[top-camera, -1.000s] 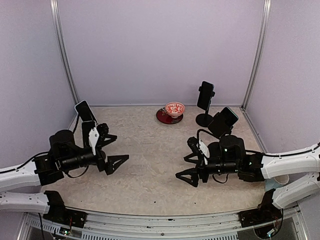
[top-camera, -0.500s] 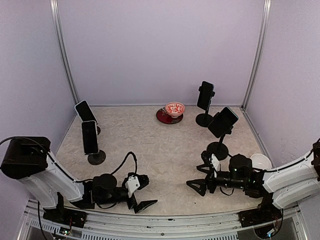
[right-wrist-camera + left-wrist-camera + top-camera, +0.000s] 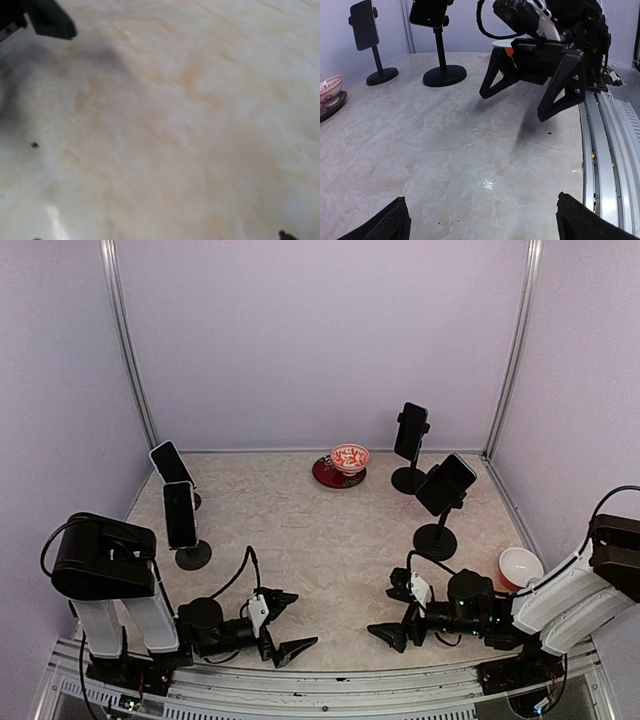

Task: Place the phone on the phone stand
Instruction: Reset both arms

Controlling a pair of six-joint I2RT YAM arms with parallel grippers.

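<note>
Several dark phones stand clipped on black phone stands. Two are at the left, a rear phone (image 3: 170,462) and a nearer phone (image 3: 180,515) on a round base (image 3: 193,555). Two are at the right, a far phone (image 3: 411,430) and a tilted phone (image 3: 446,483) on its stand (image 3: 436,540). My left gripper (image 3: 297,621) lies low by the table's near edge, open and holding nothing. My right gripper (image 3: 388,613) faces it across a gap, also open and holding nothing. In the left wrist view my left gripper (image 3: 487,225) shows bare table between its fingertips (image 3: 395,220), with the right gripper (image 3: 535,85) ahead.
A red-and-white bowl on a red saucer (image 3: 349,458) sits at the back centre. A white bowl (image 3: 520,565) lies at the right beside my right arm. A metal rail (image 3: 615,140) runs along the near edge. Purple walls close in three sides. The right wrist view is blurred tabletop.
Both arms have drawn back from the phone stands to the near edge and dropped low, jaws wide throughout. The white bowl at the right has come into view.
</note>
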